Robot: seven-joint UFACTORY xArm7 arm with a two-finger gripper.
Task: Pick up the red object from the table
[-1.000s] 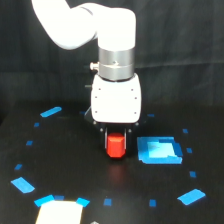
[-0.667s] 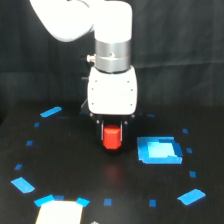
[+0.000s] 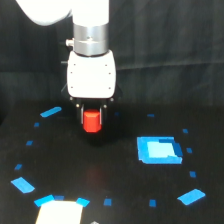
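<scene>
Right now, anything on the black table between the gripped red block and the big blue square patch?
Nothing: in the exterior view only bare black matte table lies between the small red-orange block, held in the gripper, and the larger blue square patch.

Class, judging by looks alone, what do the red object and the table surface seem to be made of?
The red object: probably plastic or painted wood, with even, unmarked colour and a dull sheen; the blur leaves it open. The table: a matte black sheet or cloth, showing only a faint reddish reflection below the block.
</scene>
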